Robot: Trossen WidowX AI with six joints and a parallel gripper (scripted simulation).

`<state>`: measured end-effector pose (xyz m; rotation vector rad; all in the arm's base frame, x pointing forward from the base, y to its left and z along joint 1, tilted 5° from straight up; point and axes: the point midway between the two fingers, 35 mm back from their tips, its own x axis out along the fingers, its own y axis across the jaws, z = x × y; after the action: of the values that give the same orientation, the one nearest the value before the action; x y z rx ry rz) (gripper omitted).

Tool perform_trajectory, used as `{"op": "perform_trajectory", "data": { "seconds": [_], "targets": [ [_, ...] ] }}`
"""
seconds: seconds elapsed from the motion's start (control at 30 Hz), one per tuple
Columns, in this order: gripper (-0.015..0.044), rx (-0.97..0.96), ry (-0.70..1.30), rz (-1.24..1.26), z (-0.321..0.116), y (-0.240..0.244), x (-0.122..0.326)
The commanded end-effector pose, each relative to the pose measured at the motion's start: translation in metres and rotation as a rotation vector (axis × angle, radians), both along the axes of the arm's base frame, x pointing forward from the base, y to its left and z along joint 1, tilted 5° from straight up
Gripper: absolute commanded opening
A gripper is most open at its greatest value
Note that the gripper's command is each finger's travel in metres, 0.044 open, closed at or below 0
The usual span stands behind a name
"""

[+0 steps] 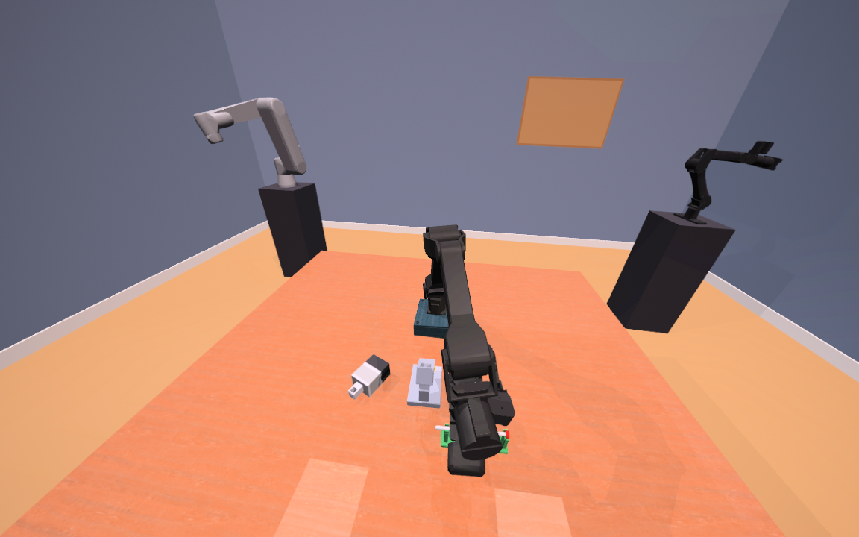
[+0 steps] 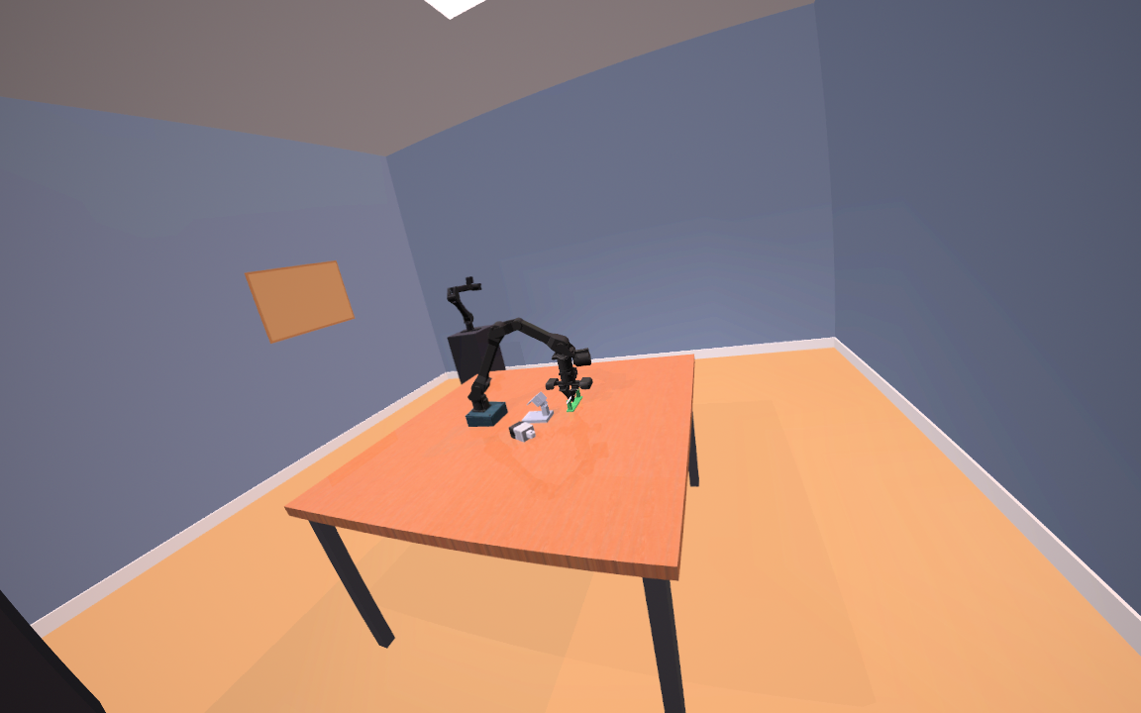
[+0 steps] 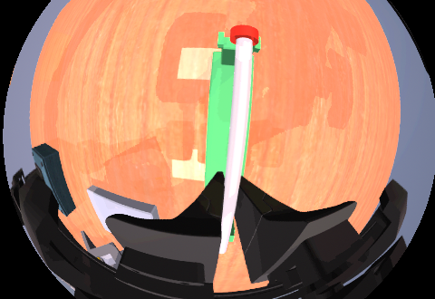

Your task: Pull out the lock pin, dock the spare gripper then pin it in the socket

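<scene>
My gripper [image 3: 227, 178] is shut on the white lock pin [image 3: 241, 95] [image 1: 442, 427], holding it by its middle with the red head [image 3: 244, 34] [image 1: 506, 434] at the far end. The pin lies lengthwise over the green rack [image 3: 219, 113] [image 1: 444, 437] [image 2: 573, 402], at or just above its uprights; whether it rests in them I cannot tell. The grey mount [image 1: 424, 375] [image 2: 539, 404] stands beside the rack with its socket tilted and no pin through it. The white and black spare gripper [image 1: 367, 377] [image 2: 522, 432] lies on the table, its spigot [image 1: 355, 389] pointing away from the arm's base.
The arm's dark teal base [image 1: 429, 326] [image 2: 485, 415] [image 3: 53, 177] stands behind the mount on the wooden table [image 1: 252, 400] [image 2: 468, 505]. Two other arms stand on dark pedestals [image 1: 294, 230] [image 1: 669, 274] beyond the table. My arm hides part of the rack in the top view.
</scene>
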<state>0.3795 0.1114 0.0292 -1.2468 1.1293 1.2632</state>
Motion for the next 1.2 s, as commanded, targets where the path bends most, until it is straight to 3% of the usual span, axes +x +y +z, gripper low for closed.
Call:
{"op": "perform_trajectory", "data": {
  "seconds": [0.0, 0.4, 0.97, 1.17],
  "targets": [
    [0.0000, -0.002, 0.006, 0.004, -0.005, -0.001, -0.001],
    [0.0000, 0.000, 0.000, 0.000, 0.000, 0.000, 0.000],
    [0.0440, -0.002, 0.009, 0.000, 0.013, 0.000, -0.003],
    [0.0440, -0.009, 0.032, 0.003, 0.021, 0.000, -0.009]
  ]
}}
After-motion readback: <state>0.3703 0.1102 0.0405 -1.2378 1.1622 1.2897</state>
